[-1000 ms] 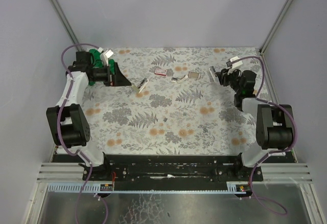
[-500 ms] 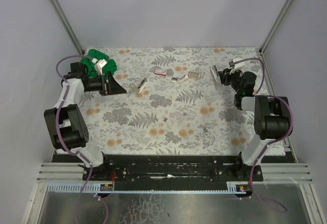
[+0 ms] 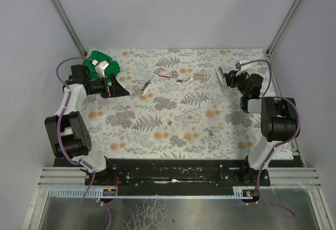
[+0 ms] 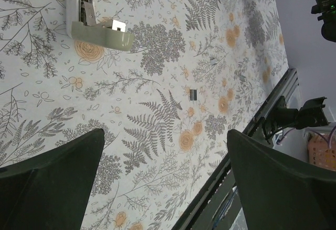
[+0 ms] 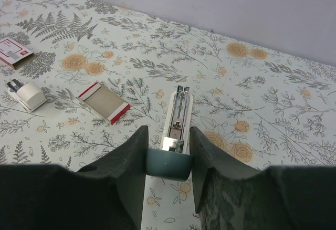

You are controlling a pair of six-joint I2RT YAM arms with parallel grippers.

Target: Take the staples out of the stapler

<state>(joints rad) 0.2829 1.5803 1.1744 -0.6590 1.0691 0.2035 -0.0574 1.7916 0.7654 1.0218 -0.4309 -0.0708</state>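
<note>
Loosely on the grey-and-orange floral tablecloth (image 3: 157,130), near its middle, pale grey walls all round: tiny silvery-grey staple strip (image 3: 170,122). Back and left of that strip, a pale plastic stapler (image 3: 144,87) lying flat. Straight back, small red-and-white box (image 3: 165,73), small white block (image 3: 182,80), flat card with red ends (image 3: 199,76). Back and right of the strip, right gripper (image 5: 168,135) clamped narrow on a white, teal-ended stapler (image 5: 177,109). Far left of the strip, left gripper (image 4: 165,135) spread wide, holding nothing, elbow bent.
</note>
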